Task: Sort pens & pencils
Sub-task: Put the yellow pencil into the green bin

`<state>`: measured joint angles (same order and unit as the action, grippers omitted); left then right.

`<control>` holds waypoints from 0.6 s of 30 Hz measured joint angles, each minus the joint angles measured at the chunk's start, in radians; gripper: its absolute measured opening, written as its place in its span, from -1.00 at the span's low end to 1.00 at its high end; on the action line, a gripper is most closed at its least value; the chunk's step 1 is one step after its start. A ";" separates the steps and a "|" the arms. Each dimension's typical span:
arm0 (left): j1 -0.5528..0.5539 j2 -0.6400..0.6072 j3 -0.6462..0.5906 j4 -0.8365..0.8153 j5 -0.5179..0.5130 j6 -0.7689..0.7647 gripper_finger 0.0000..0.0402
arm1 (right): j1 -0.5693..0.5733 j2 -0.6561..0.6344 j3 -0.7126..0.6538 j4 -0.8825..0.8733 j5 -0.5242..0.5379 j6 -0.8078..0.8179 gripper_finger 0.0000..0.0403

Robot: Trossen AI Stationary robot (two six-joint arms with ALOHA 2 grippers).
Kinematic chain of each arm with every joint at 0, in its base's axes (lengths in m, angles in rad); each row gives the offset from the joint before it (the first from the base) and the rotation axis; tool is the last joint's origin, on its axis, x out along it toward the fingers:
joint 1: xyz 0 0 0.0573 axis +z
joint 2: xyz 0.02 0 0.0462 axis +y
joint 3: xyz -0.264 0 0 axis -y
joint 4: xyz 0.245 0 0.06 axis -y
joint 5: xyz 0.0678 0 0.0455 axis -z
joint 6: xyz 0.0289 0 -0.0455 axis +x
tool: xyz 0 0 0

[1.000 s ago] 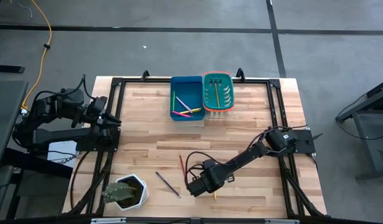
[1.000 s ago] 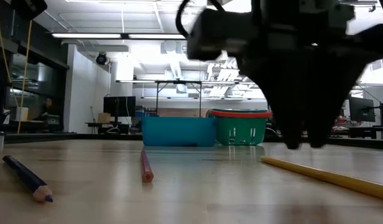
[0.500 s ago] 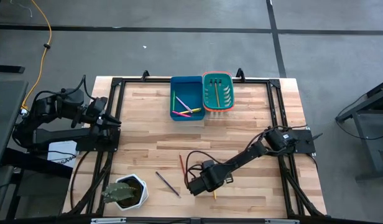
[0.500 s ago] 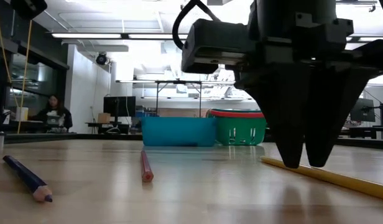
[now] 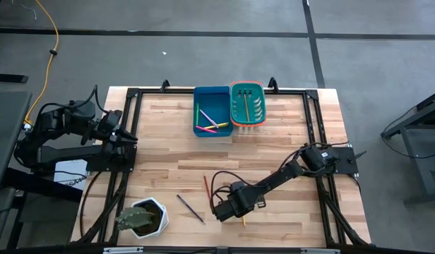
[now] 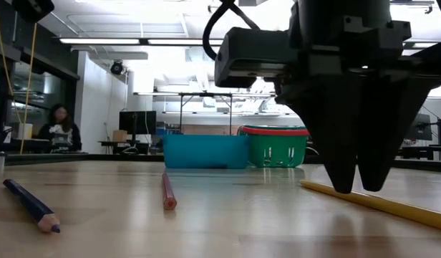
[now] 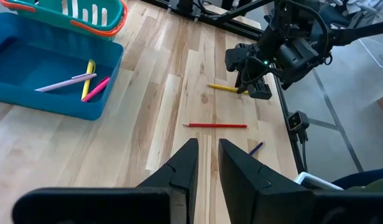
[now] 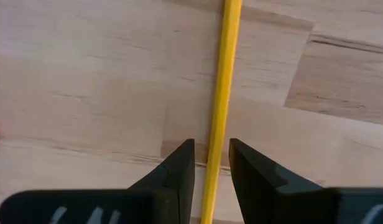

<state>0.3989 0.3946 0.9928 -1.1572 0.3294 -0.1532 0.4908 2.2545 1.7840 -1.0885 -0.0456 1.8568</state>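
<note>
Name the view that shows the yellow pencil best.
The right wrist view: the yellow pencil runs lengthwise between the right claw fingers. The low view shows it lying slanted; the left wrist view, a short piece; the high view, a sliver.

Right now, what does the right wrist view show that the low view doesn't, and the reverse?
Only the right wrist view: the yellow pencil running between the right gripper's open fingers. Only the low view: the red pencil, the dark purple pencil, the blue bin, the green basket and a seated person. Both: that pencil, gripper and the table.
</note>
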 joint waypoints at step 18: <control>0.000 0.000 0.000 -0.013 0.000 0.018 -0.75 | 0.003 -0.001 0.000 -0.003 -0.011 0.020 -0.54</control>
<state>0.3988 0.3946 0.9928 -1.1702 0.3294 -0.1350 0.4934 2.2539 1.7840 -1.0916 -0.0566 1.8772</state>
